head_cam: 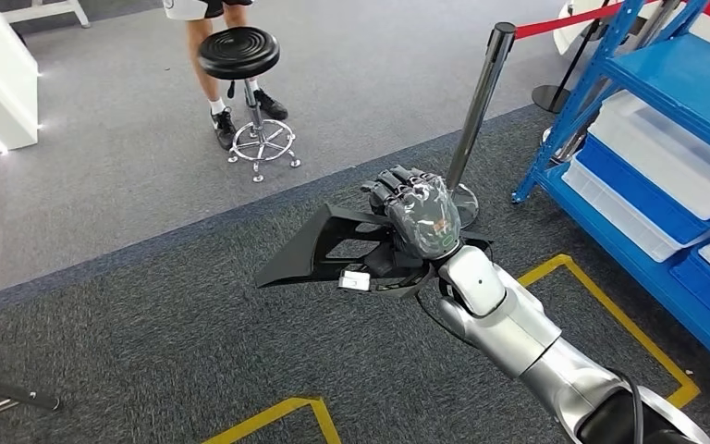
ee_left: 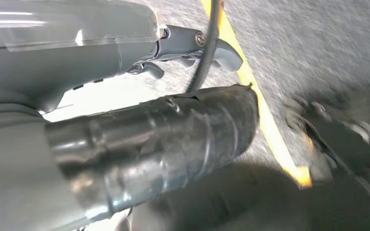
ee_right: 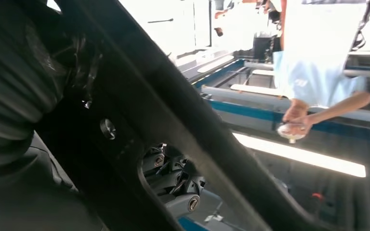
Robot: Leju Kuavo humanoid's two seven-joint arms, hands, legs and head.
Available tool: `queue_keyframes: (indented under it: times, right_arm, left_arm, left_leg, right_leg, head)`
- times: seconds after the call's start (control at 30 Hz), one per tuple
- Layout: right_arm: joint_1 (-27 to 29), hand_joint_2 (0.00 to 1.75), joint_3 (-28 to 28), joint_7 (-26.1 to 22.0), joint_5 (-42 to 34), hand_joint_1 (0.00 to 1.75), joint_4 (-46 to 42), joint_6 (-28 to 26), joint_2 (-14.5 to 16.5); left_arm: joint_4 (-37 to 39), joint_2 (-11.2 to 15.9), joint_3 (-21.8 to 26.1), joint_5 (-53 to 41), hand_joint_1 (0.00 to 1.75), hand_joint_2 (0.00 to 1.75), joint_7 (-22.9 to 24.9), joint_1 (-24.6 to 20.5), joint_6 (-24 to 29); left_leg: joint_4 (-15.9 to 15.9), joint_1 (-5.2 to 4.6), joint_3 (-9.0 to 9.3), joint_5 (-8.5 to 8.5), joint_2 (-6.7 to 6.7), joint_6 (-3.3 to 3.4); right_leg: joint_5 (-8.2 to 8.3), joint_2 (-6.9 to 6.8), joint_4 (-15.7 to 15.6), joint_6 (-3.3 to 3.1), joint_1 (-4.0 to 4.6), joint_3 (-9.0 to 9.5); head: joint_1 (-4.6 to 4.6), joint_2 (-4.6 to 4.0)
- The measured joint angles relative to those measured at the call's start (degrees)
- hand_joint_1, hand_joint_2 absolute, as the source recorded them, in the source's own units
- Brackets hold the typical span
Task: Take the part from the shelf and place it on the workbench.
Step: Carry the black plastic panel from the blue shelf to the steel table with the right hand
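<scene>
- My right hand (head_cam: 418,217) grips the part (head_cam: 333,248), a flat black angular frame with cut-outs, fingers closed over its near end; the part juts out level above the grey carpet (head_cam: 148,351).
- In the right wrist view the part (ee_right: 183,120) crosses as a dark bar, my fingers (ee_right: 173,175) curled under it.
- My left hand (ee_left: 192,48) hangs over the floor beside yellow tape (ee_left: 265,120); I cannot tell whether it is clenched.
- A blue shelf (head_cam: 675,83) with pale bins stands on the right.
- A black stool (head_cam: 240,55) and a person's legs (head_cam: 205,55) are well ahead.

No legible text, labels or numbers anywhere.
</scene>
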Motion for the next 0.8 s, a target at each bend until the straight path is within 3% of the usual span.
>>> queue_keyframes:
  times: [0.03, 0.07, 0.1, 0.17, 0.23, 0.3, 0.37, 0.43, 0.5, 0.57, 0.6, 0.63, 0.7, 0.77, 0.8]
  right_arm:
    - [0.1, 1.75, 0.0, 0.0, 0.0, 1.75, 0.1, 0.0, 0.0]
    - [0.2, 1.75, 0.0, 0.0, 0.0, 1.75, 0.3, 0.0, -0.1]
    - [0.2, 1.75, 0.0, 0.0, 0.0, 1.75, 0.3, 0.0, -0.1]
    - [0.2, 1.75, 0.0, 0.0, 0.0, 1.75, 0.4, 0.0, -0.1]
    - [-0.1, 1.75, 0.0, 0.0, 0.0, 1.75, 0.4, 0.0, -0.1]
    - [-0.2, 1.75, 0.0, 0.0, 0.0, 1.75, 0.4, 0.0, -0.1]
    - [-0.4, 1.75, 0.1, 0.0, 0.0, 1.75, 0.4, 0.0, 0.0]
    - [-0.7, 1.75, 0.1, 0.0, 0.0, 1.75, 0.4, 0.0, 0.0]
    - [-0.8, 1.75, 0.2, 0.0, 0.0, 1.75, 0.4, 0.1, 0.0]
    - [-0.9, 1.75, 0.2, 0.0, 0.0, 1.75, 0.5, 0.1, 0.0]
    - [-0.9, 1.75, 0.2, 0.0, 0.0, 1.75, 0.6, 0.1, 0.0]
    - [-0.9, 1.75, 0.3, 0.0, 0.0, 1.75, 0.7, 0.1, 0.0]
    - [-1.0, 1.75, 0.4, 0.0, 0.0, 1.75, 0.7, 0.1, 0.0]
    - [-1.3, 1.75, 0.4, 0.1, 0.0, 1.75, 0.7, 0.1, 0.0]
    - [-1.4, 1.75, 0.5, 0.1, 0.0, 1.75, 0.7, 0.1, 0.0]
  left_arm:
    - [0.0, 0.0, 0.0, 0.2, 0.00, 0.00, -0.3, 0.1, -0.3]
    - [0.0, 0.0, 0.0, 0.4, 0.00, 0.00, -0.5, 0.1, -0.6]
    - [0.0, 0.1, 0.0, 0.5, 0.00, 0.00, -0.8, 0.2, -0.8]
    - [0.0, 0.0, 0.0, 0.6, 0.00, 0.00, -1.0, 0.2, -1.0]
    - [0.0, -0.1, 0.0, 0.6, 0.00, 0.00, -1.1, 0.2, -1.0]
    - [0.0, -0.2, 0.1, 0.6, 0.00, 0.00, -1.2, 0.3, -1.0]
    - [0.0, 0.0, 0.1, 0.6, 0.00, 0.00, -1.2, 0.4, -1.0]
    - [0.0, 0.0, 0.1, 0.6, 0.00, 0.00, -1.2, 0.5, -1.0]
    - [0.0, 0.0, 0.1, 0.6, 0.00, 0.00, -1.3, 0.4, -1.0]
    - [0.0, 0.0, 0.1, 0.6, 0.00, 0.00, -1.3, 0.4, -1.0]
    - [0.0, 0.0, 0.1, 0.6, 0.00, 0.00, -1.3, 0.5, -1.0]
    - [0.0, 0.0, 0.1, 0.6, 0.00, 0.00, -1.3, 0.5, -1.0]
    - [0.0, 0.0, 0.1, 0.6, 0.00, 0.00, -1.4, 0.5, -1.0]
    - [0.0, 0.0, 0.1, 0.6, 0.00, 0.00, -1.4, 0.5, -1.0]
    - [0.0, 0.0, 0.1, 0.6, 0.00, 0.00, -1.4, 0.4, -1.0]
  left_leg:
    - [0.1, -0.19, -0.76, 0.48, -0.74, 0.19]
    - [0.3, -0.39, -1.47, 0.98, -1.50, 0.30]
    - [0.5, -0.56, -2.17, 1.43, -2.34, 0.34]
    - [1.1, -0.74, -3.31, 2.12, -3.95, 0.23]
    - [1.8, -0.81, -4.27, 2.60, -5.27, -0.10]
    - [2.1, -0.72, -4.90, 3.08, -6.45, -0.66]
    - [2.2, -0.74, -5.28, 3.47, -7.29, -1.29]
    - [4.6, -0.76, -6.61, 1.74, -5.16, -2.00]
    - [11.1, -0.23, -9.54, -2.22, -1.95, -2.84]
    - [17.4, 0.73, -12.10, -4.72, -0.86, -3.73]
    - [18.0, 1.23, -12.13, -4.48, -0.61, -4.14]
    - [16.5, 1.69, -11.03, -3.32, -0.28, -4.51]
    - [8.8, 2.22, -6.44, -0.16, 1.62, -4.99]
    - [3.4, 1.78, -3.28, 1.44, 3.41, -4.50]
    - [2.5, 1.39, -2.94, 1.36, 3.65, -3.98]
  right_leg:
    - [-1.53, 0.55, 3.6, -0.15, 0.25, -0.92]
    - [-1.86, 0.72, 5.6, -0.35, 0.47, -1.10]
    - [-1.26, 0.79, 5.7, -0.64, 0.68, -0.30]
    - [1.14, 1.64, -0.5, -1.47, 1.08, 4.45]
    - [1.95, 3.67, -7.5, -2.19, 1.27, 9.00]
    - [1.65, 4.44, -9.9, -2.44, 1.43, 10.22]
    - [2.08, 3.22, -10.6, -2.74, 1.30, 10.27]
    - [2.81, 1.75, -11.4, -3.30, 0.91, 10.37]
    - [3.18, 0.23, -11.7, -3.56, 0.84, 10.28]
    - [3.26, -1.41, -11.7, -3.45, 0.83, 10.09]
    - [3.26, -2.22, -11.7, -3.32, 0.78, 10.05]
    - [3.22, -2.98, -11.7, -3.13, 0.72, 10.05]
    - [2.97, -4.34, -11.5, -2.56, 0.62, 10.17]
    - [2.71, -5.50, -11.4, -1.71, 0.65, 10.33]
    - [2.62, -6.07, -11.4, -1.25, 0.69, 10.41]
  head:
    - [-0.01, 0.00]
    - [-0.01, -0.01]
    - [-0.01, -0.01]
    - [-0.01, 0.00]
    - [0.02, 0.01]
    - [0.08, 0.01]
    - [0.13, 0.01]
    - [0.03, 0.01]
    - [-0.05, -0.01]
    - [-0.05, -0.01]
    - [-0.05, 0.00]
    - [-0.05, 0.00]
    - [-0.05, 0.00]
    - [-0.02, 0.00]
    - [0.01, 0.01]
